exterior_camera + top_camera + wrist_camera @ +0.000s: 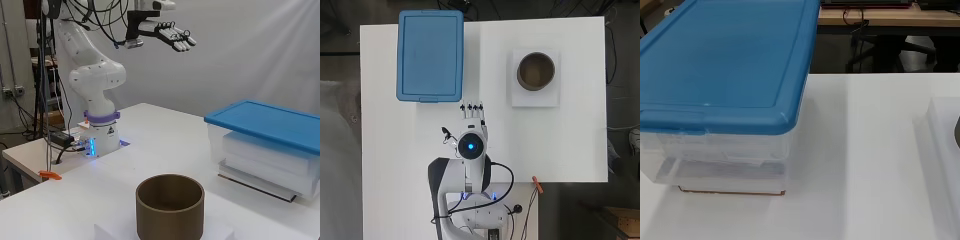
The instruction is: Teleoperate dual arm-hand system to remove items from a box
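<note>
One hand [172,36], which I hold high above the table [420,150], fingers straight and empty. Clear box [715,155], blue lid [430,55] still on, sits ahead at the table's far edge, beside a brown pot [535,71].

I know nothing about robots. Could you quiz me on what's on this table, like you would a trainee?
1. True or false: the lid is on the box.
2. The hand is: A) inside the box, B) raised above the table with straight fingers, C) gripping the cup.
3. What does the brown cup stand on?

Key: 1 true. 2 B. 3 A white block, apart from the box.
</note>
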